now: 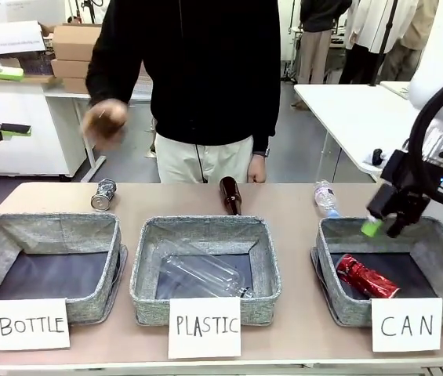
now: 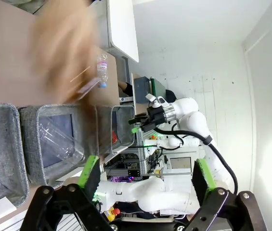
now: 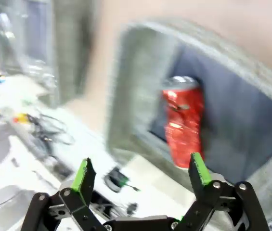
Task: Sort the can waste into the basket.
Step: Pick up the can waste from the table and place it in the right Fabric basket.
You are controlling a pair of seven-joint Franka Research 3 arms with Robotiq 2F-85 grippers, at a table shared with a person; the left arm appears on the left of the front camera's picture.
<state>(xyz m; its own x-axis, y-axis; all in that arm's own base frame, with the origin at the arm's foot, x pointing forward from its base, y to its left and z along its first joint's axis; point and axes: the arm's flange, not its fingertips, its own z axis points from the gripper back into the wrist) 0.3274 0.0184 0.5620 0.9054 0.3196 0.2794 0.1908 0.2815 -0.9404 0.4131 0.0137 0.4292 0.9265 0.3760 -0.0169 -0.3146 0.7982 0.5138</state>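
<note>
At the near edge of the counter [image 1: 284, 205], three grey woven baskets stand in a row behind handwritten paper signs. The basket signed "CAN" [image 1: 352, 309] sits at the robot's right, with the red can [image 1: 366, 276] lying on its side on the dark lining, slanted toward the front wall. The right pincer [image 1: 383, 227] hangs just above the far part of that basket. Its green-padded fingers are spread apart and grip nothing. The right wrist view, blurred, shows the same pincer [image 3: 141, 173] wide apart over the red can [image 3: 183, 120], which rests inside the basket's grey rim [image 3: 136, 86].

In the middle, the basket signed "PLASTIC" [image 1: 149, 291] holds a clear plastic bottle [image 1: 201, 272] on its side. The basket signed "BOTTLE" [image 1: 92, 301] stands at the robot's left. The left pincer [image 2: 146, 179], seen in its own wrist view, also has its fingers held apart with nothing between them, high and off to the side of the basket row.

Beyond the baskets, the crushed silvery can [image 1: 103, 194] lies on the bare counter behind the "BOTTLE" basket, well apart from the "CAN" basket. A brown glass bottle [image 1: 230, 195] lies behind the middle basket, and a small clear plastic bottle [image 1: 326, 197] lies just behind the "CAN" basket.

At the far side stands a person in a black top and light trousers. One hand [image 1: 105, 121], a blur, is raised above the crushed can, and the other hand [image 1: 257, 167] hangs by the counter's far edge.
</note>
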